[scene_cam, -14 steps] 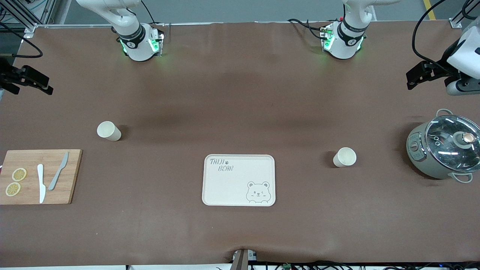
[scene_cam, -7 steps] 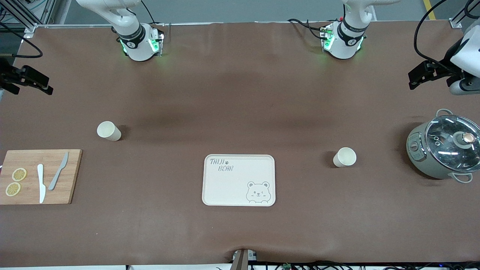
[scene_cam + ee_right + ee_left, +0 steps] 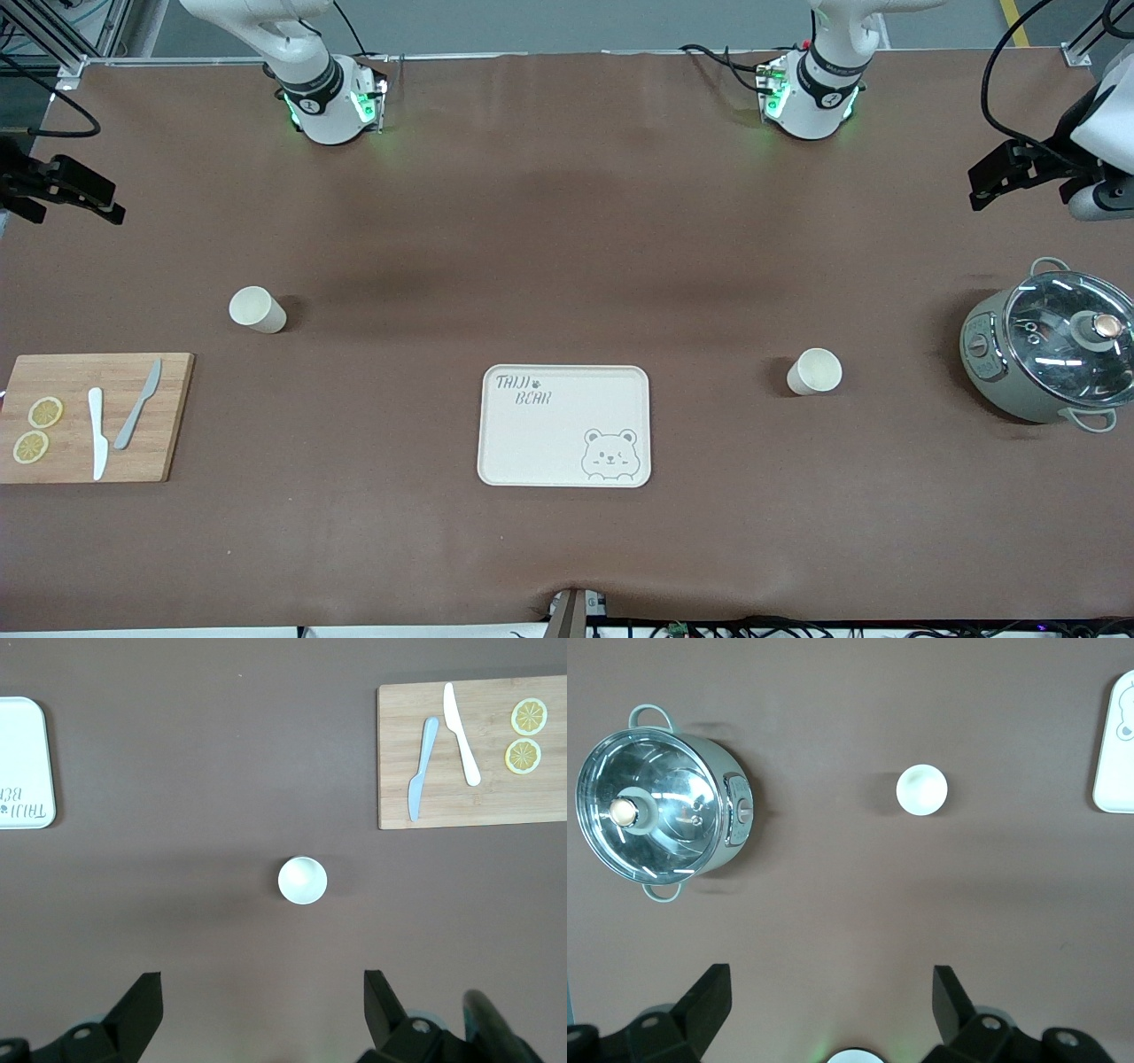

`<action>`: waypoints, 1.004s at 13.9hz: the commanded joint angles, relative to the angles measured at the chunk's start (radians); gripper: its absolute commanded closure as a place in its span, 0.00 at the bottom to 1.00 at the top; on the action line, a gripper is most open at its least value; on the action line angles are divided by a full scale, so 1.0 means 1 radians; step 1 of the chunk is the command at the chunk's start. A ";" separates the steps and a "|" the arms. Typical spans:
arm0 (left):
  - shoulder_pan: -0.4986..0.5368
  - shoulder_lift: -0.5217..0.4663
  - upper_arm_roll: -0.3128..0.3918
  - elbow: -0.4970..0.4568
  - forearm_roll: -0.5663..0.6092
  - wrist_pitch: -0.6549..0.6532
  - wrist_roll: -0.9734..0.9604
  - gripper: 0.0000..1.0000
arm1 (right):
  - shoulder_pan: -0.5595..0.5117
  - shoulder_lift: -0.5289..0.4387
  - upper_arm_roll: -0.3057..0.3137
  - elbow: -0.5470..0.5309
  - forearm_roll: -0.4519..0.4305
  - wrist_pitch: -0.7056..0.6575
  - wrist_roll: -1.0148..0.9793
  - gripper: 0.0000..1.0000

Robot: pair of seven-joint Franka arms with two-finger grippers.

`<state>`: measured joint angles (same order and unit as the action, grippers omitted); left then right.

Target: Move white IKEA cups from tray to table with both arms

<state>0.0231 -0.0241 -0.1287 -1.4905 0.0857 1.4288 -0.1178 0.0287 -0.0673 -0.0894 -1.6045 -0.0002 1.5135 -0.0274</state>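
The left gripper (image 3: 997, 177) has edged upward; both cups (image 3: 257, 309) (image 3: 814, 370) stand upright, empty; both grippers spread wide, right gripper (image 3: 89, 199) too.

from my seat the left gripper (image 3: 982, 188) sits at the front view's edge, its wrist and arm cut off there. the right gripper (image 3: 84, 199) is clipped the same way at the other edge. in the left wrist view the tray (image 3: 1118, 744) is cut by the frame, well apart from that gripper's fingers (image 3: 707, 997). the cutting board (image 3: 133, 421) loses its end at the front view's edge.
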 commanded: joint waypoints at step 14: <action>0.012 0.001 0.008 0.024 -0.086 -0.048 0.017 0.00 | -0.013 0.001 -0.001 0.003 0.019 -0.004 -0.009 0.00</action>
